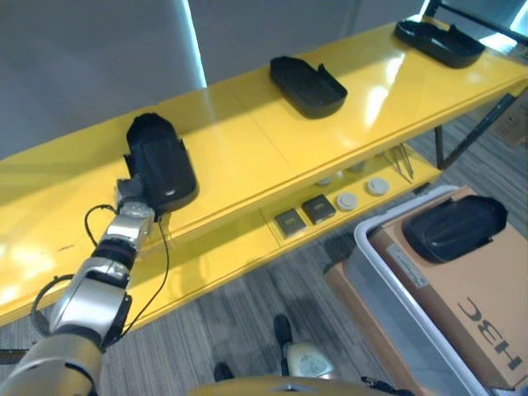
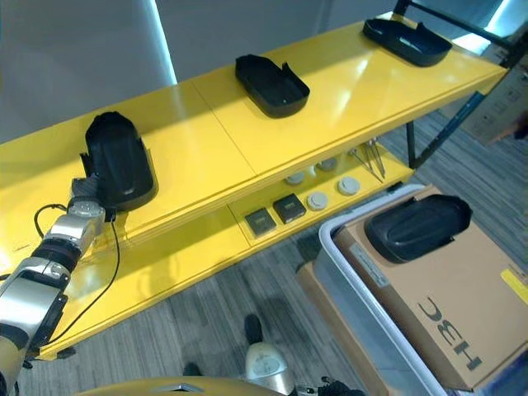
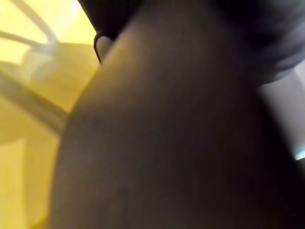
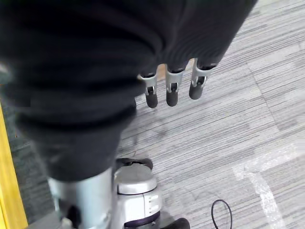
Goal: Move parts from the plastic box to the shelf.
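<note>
Left hand (image 1: 134,191) sits at the near end of a black part (image 1: 161,169) on the yellow shelf (image 1: 247,140); its fingers are hidden, so I cannot tell if it grips; two more parts (image 1: 308,85) (image 1: 438,40) lie farther along to its right, well apart; a fourth part (image 1: 454,228) rests on a brown carton (image 1: 470,297) in the plastic box (image 1: 388,280); right hand (image 4: 172,88) hangs loose over the floor (image 4: 228,124); two dark squares and some grey discs lie on the lower shelf (image 1: 322,206).

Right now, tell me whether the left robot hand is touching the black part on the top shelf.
Touching. In the left eye view the left robot hand lies against the black part's near end on the shelf; its fingers are hidden.
</note>
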